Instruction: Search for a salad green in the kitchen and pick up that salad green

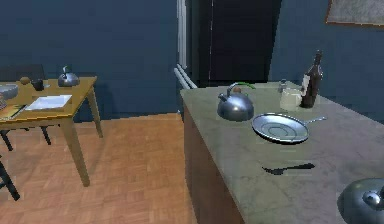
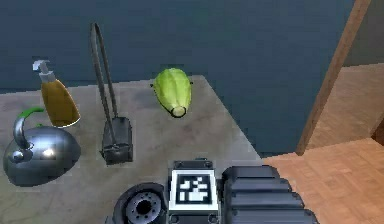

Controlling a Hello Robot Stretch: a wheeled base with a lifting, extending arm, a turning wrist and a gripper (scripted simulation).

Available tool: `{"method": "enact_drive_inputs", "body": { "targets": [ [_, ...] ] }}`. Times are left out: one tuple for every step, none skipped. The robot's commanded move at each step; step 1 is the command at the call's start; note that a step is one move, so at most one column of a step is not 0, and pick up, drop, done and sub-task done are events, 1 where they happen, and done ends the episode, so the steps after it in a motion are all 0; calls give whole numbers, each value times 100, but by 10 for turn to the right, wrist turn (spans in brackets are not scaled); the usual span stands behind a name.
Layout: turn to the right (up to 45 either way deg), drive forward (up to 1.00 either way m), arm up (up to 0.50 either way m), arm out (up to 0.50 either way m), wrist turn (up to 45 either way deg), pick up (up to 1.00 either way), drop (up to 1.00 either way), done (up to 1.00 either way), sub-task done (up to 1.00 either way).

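salad green (image 2: 172, 90) is lying on the counter (image 2: 215, 130), a bit left of the gripper (image 2: 96, 32), near the far edge. ribbed yellow-green oval head. gripper holds nothing, can't tell its finger state tho.

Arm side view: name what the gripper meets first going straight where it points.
Likely the salad green: the gripper points roughly at it, toward the blue wall; depth unclear.
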Motion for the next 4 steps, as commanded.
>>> {"method": "enact_drive_inputs", "body": {
  "targets": [
    [0, 0, 0, 38, 0, 0, 0, 0, 0],
    [0, 0, 0, 0, 450, 0, 0, 0, 0],
    [0, 0, 0, 0, 450, 0, 0, 0, 0],
    [0, 0, 0, 0, 450, 0, 0, 0, 0]
  ]
}}
